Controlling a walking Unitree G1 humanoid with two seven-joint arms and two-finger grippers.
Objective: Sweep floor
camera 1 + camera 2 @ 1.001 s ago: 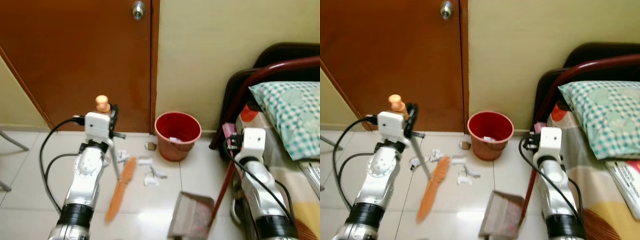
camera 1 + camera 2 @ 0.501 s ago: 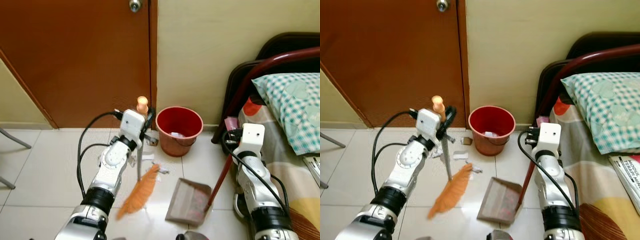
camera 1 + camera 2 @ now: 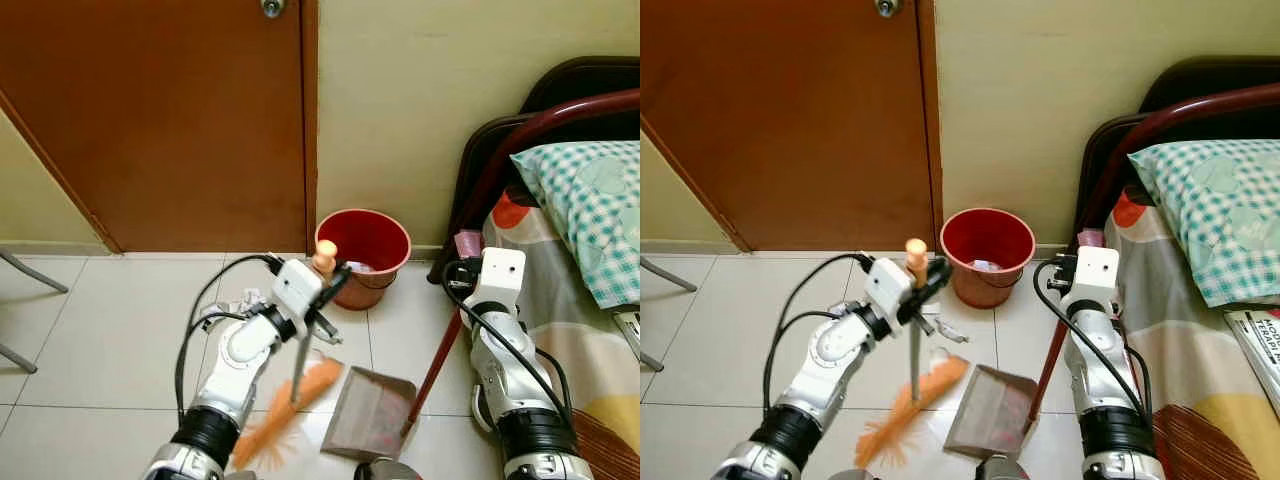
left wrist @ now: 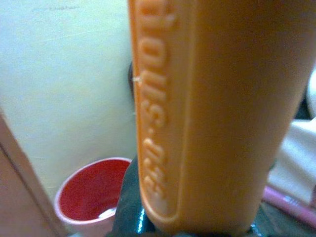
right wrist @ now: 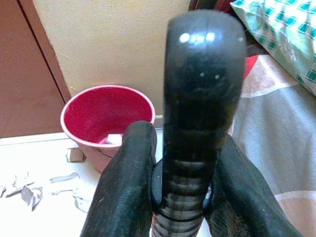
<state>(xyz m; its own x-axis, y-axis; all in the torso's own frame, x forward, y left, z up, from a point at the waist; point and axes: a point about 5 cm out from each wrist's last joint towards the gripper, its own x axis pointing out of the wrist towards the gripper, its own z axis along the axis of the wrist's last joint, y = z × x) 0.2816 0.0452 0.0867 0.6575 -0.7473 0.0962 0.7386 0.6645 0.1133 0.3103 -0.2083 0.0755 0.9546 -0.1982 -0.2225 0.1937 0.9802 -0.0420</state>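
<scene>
While the left gripper (image 3: 908,296), clamped on the orange plastic broom (image 3: 912,402), is sweeping rightward, the right gripper (image 5: 182,163), clamped on the dark long-handled dustpan (image 3: 985,424), is steadying it; next, pushing scraps inside.

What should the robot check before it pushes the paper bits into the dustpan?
1. Left gripper holds the broom: ok, shut on the handle.
2. Right gripper holds the dustpan handle: ok, fingers on both sides.
3. Dustpan down by the floor near the bristles: ok; whether its lip touches the tile, cannot tell.
4. Paper scraps all in the dustpan: not ok, some lie on the tiles near the red bin.
5. Bin standing upright for emptying later: ok.
</scene>
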